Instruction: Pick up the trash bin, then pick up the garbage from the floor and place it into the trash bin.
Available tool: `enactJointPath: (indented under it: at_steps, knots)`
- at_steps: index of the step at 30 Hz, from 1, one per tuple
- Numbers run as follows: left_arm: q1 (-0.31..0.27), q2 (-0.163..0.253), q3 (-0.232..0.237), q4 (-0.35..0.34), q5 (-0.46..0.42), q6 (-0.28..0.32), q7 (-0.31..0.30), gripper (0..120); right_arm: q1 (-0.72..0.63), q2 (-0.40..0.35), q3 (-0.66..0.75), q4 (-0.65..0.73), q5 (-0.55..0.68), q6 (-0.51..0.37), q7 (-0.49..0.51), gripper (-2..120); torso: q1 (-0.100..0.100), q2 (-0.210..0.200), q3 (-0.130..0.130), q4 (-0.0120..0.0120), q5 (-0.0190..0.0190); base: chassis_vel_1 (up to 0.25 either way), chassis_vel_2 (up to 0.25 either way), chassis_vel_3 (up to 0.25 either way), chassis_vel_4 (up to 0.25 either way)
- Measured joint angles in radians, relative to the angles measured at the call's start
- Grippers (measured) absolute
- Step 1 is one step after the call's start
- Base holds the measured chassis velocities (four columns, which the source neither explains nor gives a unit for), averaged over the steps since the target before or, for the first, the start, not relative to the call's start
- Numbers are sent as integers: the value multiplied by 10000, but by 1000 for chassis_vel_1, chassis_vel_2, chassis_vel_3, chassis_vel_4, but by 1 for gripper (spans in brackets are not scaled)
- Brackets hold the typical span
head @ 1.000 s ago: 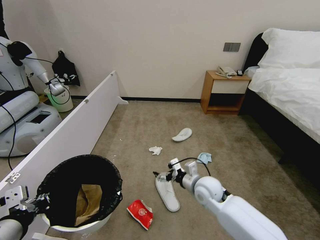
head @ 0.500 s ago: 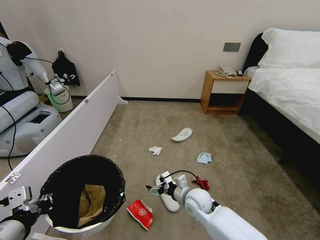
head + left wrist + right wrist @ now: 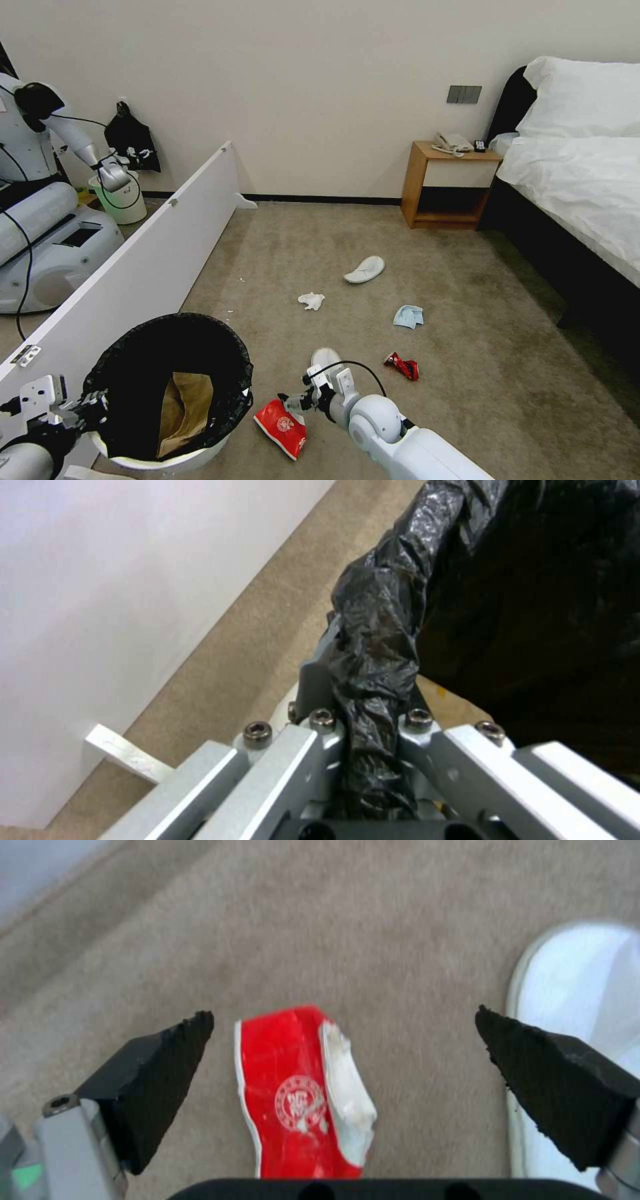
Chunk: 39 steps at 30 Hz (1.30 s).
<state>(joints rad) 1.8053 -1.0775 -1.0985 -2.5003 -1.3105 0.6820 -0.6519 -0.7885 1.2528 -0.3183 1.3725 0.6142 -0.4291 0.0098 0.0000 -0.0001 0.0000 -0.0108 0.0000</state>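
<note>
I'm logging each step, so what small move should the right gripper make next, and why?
Probably lower straight down. The right gripper is open above the red packet, which lies on the carpet between its fingers. The slipper sits beside one finger, so a straight drop should avoid it. The left gripper holds the bin.

- Wooden nightstand (image 3: 448, 190) against the back wall.
- Telephone (image 3: 452, 142) on top of the nightstand.
- Bed (image 3: 579, 173) with white pillows, just right of the nightstand.
- Wall switch plate (image 3: 464, 94) above the nightstand.
- White board (image 3: 143, 263) lying far left of the nightstand.

Beige carpet floor (image 3: 467, 320), two white slippers (image 3: 365, 269), tissue (image 3: 311, 301), blue mask (image 3: 407, 315), red can (image 3: 401, 366), red packet (image 3: 282, 427)
</note>
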Motion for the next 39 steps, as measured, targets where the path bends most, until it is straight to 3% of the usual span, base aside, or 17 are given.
enactJointPath:
  at_steps: [39]
  knots:
    - [125, -52, -46, 2, -17, 4, 11, 3, 920, 1213, -196, -2841, -95, -451, -409, 100, 0, 0, 0, 1, 0, 0, 0, 0, 0]
